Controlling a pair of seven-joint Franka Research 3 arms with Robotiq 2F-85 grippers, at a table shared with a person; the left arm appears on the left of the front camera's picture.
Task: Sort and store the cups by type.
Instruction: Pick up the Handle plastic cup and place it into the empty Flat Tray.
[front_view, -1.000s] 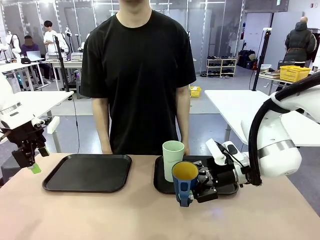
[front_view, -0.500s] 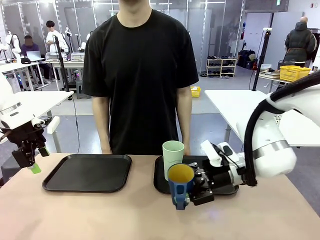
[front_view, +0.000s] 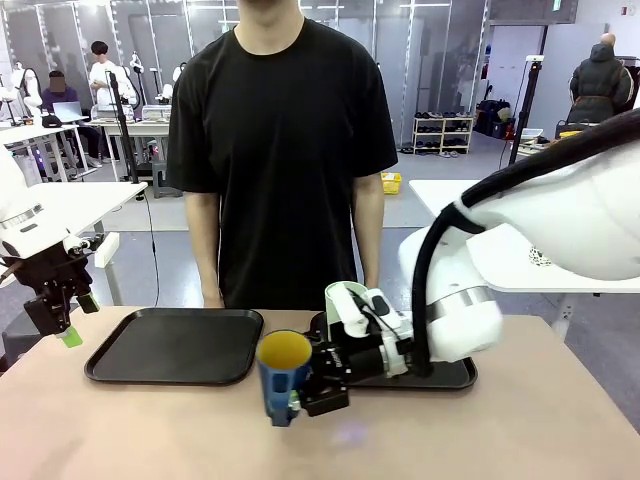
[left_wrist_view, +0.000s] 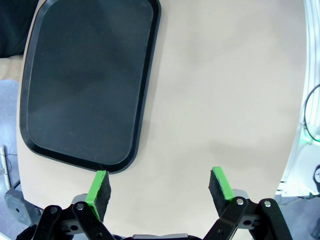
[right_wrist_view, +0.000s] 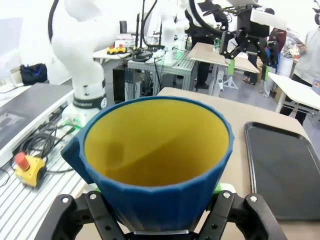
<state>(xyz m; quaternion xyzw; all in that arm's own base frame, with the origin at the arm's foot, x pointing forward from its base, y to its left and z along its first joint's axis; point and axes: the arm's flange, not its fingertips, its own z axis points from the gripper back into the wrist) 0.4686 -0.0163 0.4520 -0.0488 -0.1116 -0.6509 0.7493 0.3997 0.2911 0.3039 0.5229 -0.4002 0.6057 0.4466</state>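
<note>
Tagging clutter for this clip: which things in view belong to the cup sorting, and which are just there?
Part of the job:
- dark-blue mug, yellow inside, gripped by the right tool
- pale-green tumbler, standing on the right black tray
- left black tray

Just there:
- left tool, open
- person in black T-shirt

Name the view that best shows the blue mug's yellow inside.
The right wrist view: it looks straight into the blue mug, gripped by the right claw. The front view shows its yellow inside at a slant.
</note>
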